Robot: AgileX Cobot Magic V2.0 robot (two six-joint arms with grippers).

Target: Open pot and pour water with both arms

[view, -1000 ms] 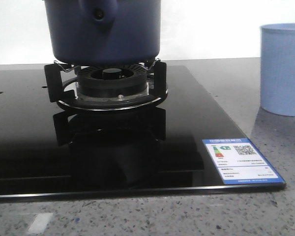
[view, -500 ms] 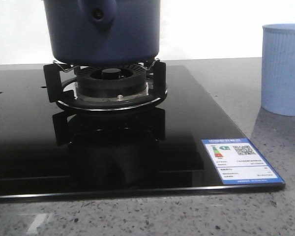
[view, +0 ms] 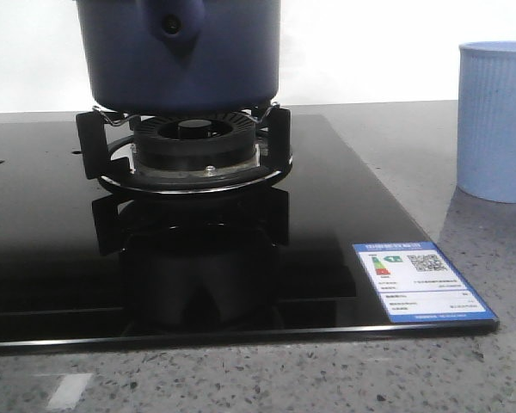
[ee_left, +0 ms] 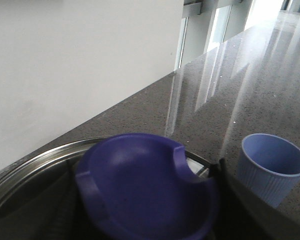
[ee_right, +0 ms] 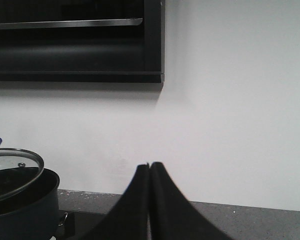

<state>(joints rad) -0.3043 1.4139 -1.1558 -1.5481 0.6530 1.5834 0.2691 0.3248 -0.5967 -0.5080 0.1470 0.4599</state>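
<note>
The dark navy pot (view: 181, 60) stands on the gas burner (view: 193, 146), its handle stub with a round hole (view: 172, 26) facing me. No gripper shows in the front view. In the left wrist view my left gripper (ee_left: 145, 205) is shut on the purple-blue knob (ee_left: 145, 185) of a glass lid with a steel rim (ee_left: 35, 162). The right wrist view shows that lid (ee_right: 15, 170) tilted and raised over the pot (ee_right: 25, 210). My right gripper (ee_right: 149, 166) is shut and empty, away from the pot and facing the white wall.
A light blue ribbed cup (view: 496, 120) stands on the speckled counter (view: 464, 361) right of the black glass stove top (view: 344, 224); it also shows in the left wrist view (ee_left: 272, 167). A blue label (view: 417, 282) marks the stove's front right corner. A dark hood (ee_right: 75, 50) hangs on the wall.
</note>
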